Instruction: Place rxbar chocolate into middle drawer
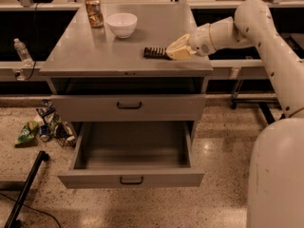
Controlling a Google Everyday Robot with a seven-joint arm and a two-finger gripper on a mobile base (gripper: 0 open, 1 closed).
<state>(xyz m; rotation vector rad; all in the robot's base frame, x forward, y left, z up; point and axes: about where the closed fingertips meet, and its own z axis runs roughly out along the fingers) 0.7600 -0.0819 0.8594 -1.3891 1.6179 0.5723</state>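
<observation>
The gripper sits low over the cabinet top, at the right end of the bar and touching or nearly touching it; whether it is spread or clamped on the bar I cannot tell. The bar lies flat on the top near the front edge, so the pick-up looks unfinished. The open drawer below has no bar in it, so lifting, carrying down and releasing are all left.

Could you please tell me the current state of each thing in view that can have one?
middle drawer: pulled open, nothing visible inside.
upper drawer: closed.
rxbar chocolate: lying flat on the cabinet top, not yet in the drawer.
gripper: low over the cabinet top, at the bar's right end.
orange can: standing upright.
white bowl: upright.
</observation>
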